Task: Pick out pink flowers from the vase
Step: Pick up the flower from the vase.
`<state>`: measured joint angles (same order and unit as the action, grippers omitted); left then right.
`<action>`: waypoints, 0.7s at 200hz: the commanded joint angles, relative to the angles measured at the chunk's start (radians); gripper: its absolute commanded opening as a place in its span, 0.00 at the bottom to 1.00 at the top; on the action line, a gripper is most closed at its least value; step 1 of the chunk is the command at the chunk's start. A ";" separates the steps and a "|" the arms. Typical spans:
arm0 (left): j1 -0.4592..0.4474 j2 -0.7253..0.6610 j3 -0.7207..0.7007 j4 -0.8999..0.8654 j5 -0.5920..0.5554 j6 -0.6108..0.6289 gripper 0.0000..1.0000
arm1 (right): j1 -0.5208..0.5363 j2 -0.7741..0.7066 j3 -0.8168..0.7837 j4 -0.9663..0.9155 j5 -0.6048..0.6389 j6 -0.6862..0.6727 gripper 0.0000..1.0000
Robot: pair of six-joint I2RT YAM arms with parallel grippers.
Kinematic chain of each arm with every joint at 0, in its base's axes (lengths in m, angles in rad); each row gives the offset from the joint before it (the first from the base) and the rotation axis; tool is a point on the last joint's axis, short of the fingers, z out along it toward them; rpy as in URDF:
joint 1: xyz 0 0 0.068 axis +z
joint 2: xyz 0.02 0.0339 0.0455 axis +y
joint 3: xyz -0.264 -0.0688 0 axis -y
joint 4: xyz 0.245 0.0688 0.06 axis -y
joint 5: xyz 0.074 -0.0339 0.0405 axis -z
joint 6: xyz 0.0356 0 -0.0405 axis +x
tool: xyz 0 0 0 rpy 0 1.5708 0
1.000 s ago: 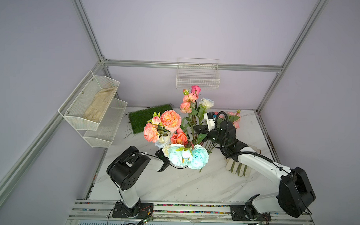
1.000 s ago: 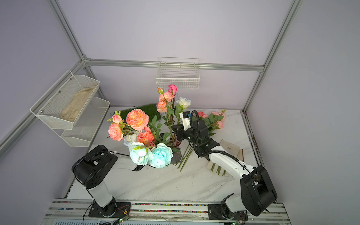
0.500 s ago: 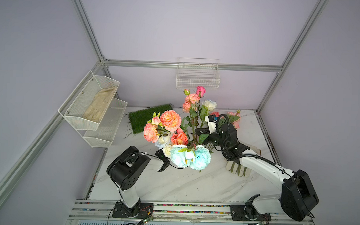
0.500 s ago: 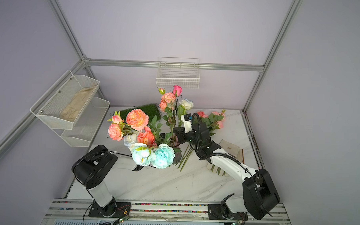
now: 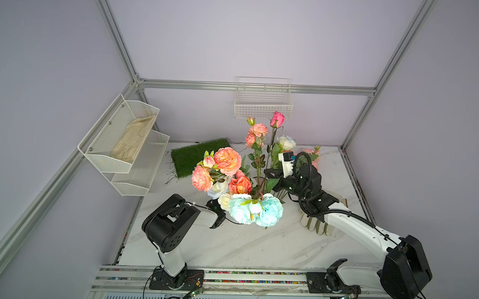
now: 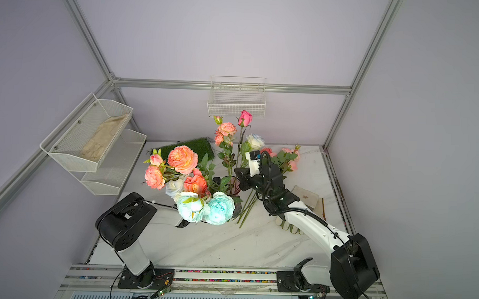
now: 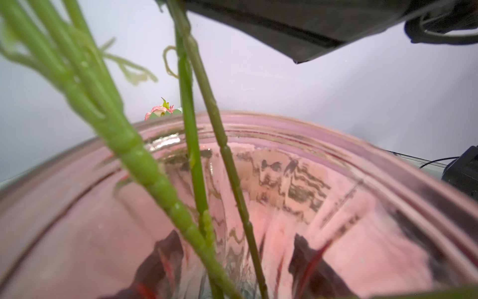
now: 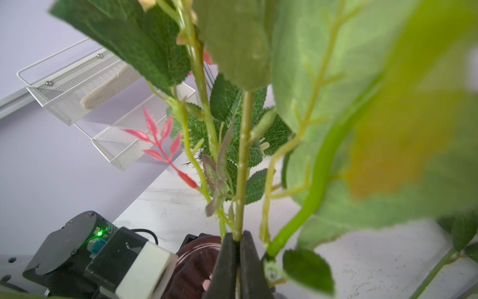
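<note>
Two tools share the work at this moment. The left tool (image 8: 176,261) is closed against the vase (image 6: 233,188), which stands near the middle of the counter (image 5: 243,243). Its fingers are hidden under the pale blue peonies (image 5: 255,211) in both top views, but the left wrist view is filled with pink glass, so I judge that it is bracing the vase. The right tool (image 8: 236,240) is pressed together on one green stem (image 8: 243,155) just above the vase's rim. That stem seems to belong to the tall magenta rose (image 5: 277,119), though leaves hide the run between them.

The step in hand, as I read it, is drawing one pink flower out. The next move calls for a lift along the stem's own line, up and clear of the rim, with the vase held down. Neighbouring stems and leaves crowd the grip and could drag along. Other pink heads stand in the vase: a coral peony (image 5: 227,160), an orange rose (image 5: 240,184) and salmon spray roses (image 5: 258,130). Some picked pink flowers (image 6: 287,157) lie on the counter at about two o'clock from the vase.

The counter is white with a marble pattern. A grass mat (image 5: 198,157) lies at eleven o'clock. A wire basket (image 5: 263,101) hangs on the back wall at twelve, and a two-tier mesh shelf (image 5: 123,140) hangs on the side wall at nine. The walls are lilac, framed by aluminium posts.
</note>
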<state>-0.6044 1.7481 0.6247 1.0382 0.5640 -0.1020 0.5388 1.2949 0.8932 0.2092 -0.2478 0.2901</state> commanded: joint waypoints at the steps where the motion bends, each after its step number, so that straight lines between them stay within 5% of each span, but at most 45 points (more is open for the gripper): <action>1: -0.007 0.037 -0.026 -0.214 0.011 -0.054 0.00 | -0.005 -0.022 0.032 0.001 -0.020 -0.004 0.04; 48: -0.006 0.043 -0.026 -0.213 0.013 -0.053 0.00 | -0.005 -0.062 0.134 0.026 -0.073 0.011 0.04; 80: -0.006 0.048 -0.022 -0.211 0.014 -0.055 0.00 | -0.005 -0.122 0.219 -0.020 -0.002 -0.016 0.03; 96: -0.007 0.047 -0.020 -0.217 0.009 -0.053 0.00 | -0.006 -0.167 0.252 -0.082 0.175 -0.053 0.03; 125: -0.006 0.047 -0.023 -0.214 0.007 -0.050 0.00 | -0.023 -0.238 0.253 -0.194 0.782 -0.051 0.03; 140: -0.007 0.045 -0.025 -0.210 0.007 -0.051 0.00 | -0.091 -0.255 0.227 -0.252 0.850 -0.010 0.03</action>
<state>-0.6044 1.7485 0.6247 1.0382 0.5640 -0.1017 0.5194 1.0561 1.1454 0.1017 0.2264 0.2569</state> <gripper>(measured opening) 0.380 0.064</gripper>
